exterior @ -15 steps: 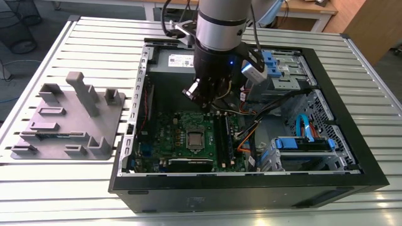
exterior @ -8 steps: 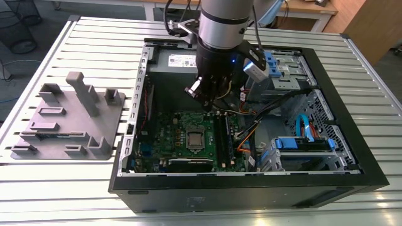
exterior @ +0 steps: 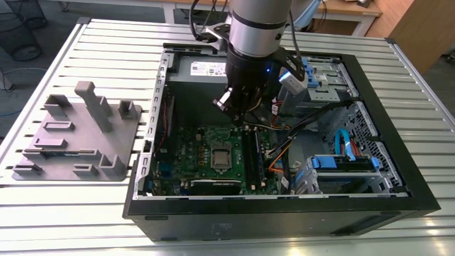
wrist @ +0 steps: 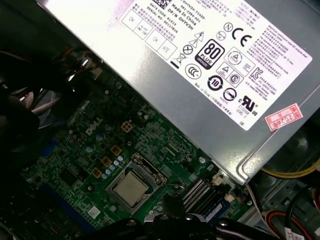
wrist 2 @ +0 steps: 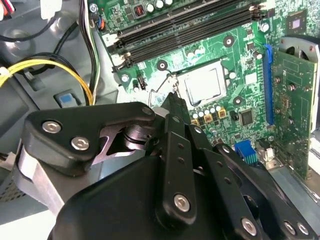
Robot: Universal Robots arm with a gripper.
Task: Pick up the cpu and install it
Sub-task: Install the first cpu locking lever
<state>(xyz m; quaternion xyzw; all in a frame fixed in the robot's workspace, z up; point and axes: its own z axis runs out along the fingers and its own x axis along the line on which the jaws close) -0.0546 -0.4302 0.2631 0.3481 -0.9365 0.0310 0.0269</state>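
So the cpu (exterior: 221, 157) is already sitting flat in its socket on the motherboard (exterior: 186, 154), not in the end effector (exterior: 244, 124), which hangs above it inside the open PC case (exterior: 398, 205). It's clenched, not released. Tight spot: power supply (wrist: 210, 70) and cables (exterior: 284, 152) crowd close.

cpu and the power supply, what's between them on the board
In the first wrist view, bare green board with small parts lies between the cpu and the power supply.
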